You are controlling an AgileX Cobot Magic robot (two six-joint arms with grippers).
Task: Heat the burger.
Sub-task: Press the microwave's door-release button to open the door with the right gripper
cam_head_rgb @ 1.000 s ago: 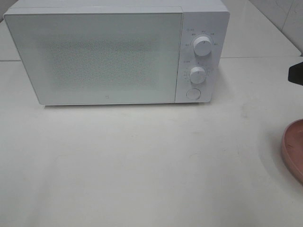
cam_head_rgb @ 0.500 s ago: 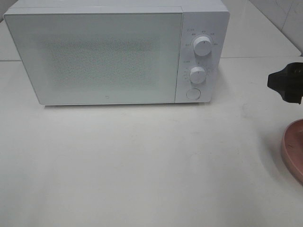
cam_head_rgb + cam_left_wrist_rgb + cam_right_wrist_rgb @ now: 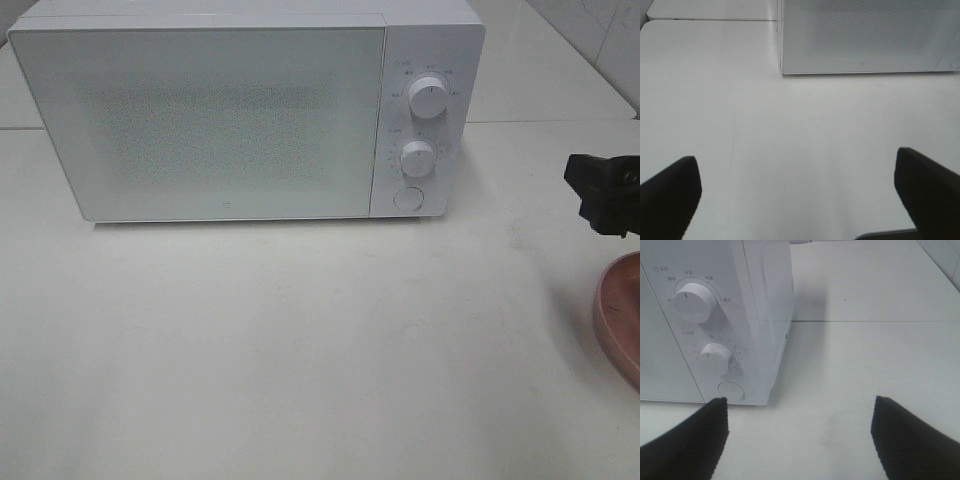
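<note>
The burger is out of view in every frame. A white microwave (image 3: 245,110) stands at the back of the table with its door shut; it also shows in the left wrist view (image 3: 865,35) and the right wrist view (image 3: 715,315). My right gripper (image 3: 605,195) enters from the right edge, to the right of the microwave's control panel. In its wrist view the right gripper (image 3: 800,440) is open and holds nothing. The left gripper (image 3: 797,200) is open over bare table in front of the microwave.
The control panel carries two round knobs (image 3: 428,98) (image 3: 417,158) and a round button (image 3: 406,198). A pink round plate (image 3: 622,310) lies at the right edge, below my right gripper. The tabletop (image 3: 300,340) is white.
My right gripper has come further in from the right edge and now shows more fully above the pink plate. The microwave and plate have not moved.
</note>
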